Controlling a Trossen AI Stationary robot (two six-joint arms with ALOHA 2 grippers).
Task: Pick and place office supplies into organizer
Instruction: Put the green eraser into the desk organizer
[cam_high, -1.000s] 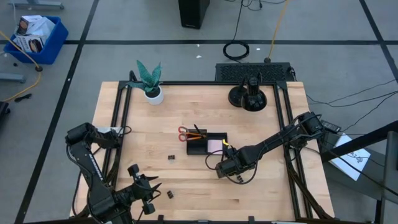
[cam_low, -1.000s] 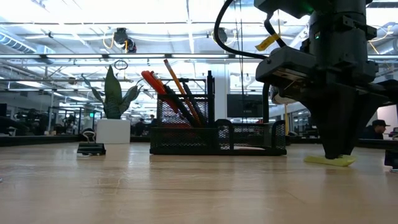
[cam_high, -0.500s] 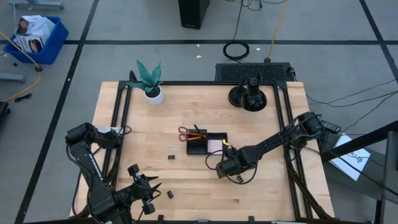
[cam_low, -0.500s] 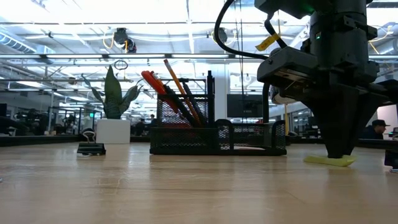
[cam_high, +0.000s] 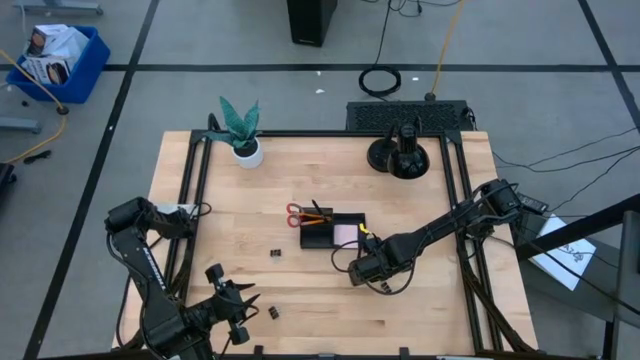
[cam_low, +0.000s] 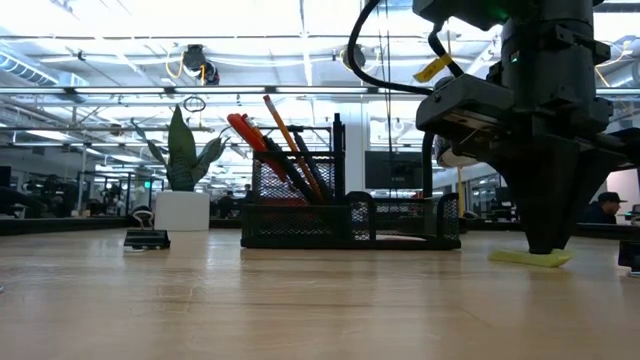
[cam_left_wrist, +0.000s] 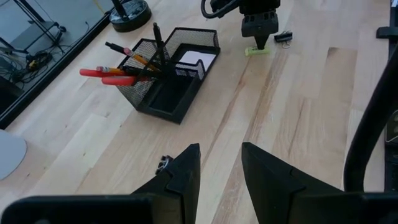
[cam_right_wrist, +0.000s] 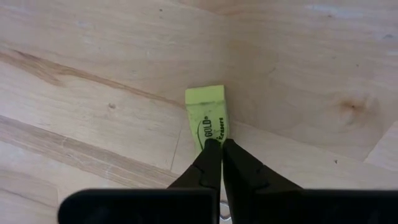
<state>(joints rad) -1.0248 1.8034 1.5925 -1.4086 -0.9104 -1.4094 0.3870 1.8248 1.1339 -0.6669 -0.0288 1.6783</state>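
The black mesh organizer (cam_high: 333, 232) stands mid-table. It holds red-handled scissors (cam_high: 294, 212), pens and orange pencils (cam_low: 290, 140), and a pink pad (cam_high: 346, 234). A yellow-green eraser (cam_right_wrist: 208, 112) lies flat on the wood on the organizer's near-right side. My right gripper (cam_right_wrist: 216, 144) stands over it, pointing down, fingers shut. My left gripper (cam_left_wrist: 217, 168) is open and hovers by the table's near-left edge (cam_high: 243, 318), touching nothing. Small black binder clips lie loose (cam_high: 275, 254), (cam_high: 272, 313). My right gripper comes from above, pointing down, with its shut fingertips (cam_right_wrist: 211, 149) on the eraser's upper face (cam_right_wrist: 213, 132), toward one end. The eraser lies flat on the table (cam_low: 530, 258); the fingers do not reach round its sides.
A potted plant (cam_high: 240, 130) stands at the far left, a round black stand base (cam_high: 400, 155) at the far right. Another binder clip (cam_left_wrist: 283, 37) lies just beside the right gripper. Bare wood stretches between the organizer and the near edge.
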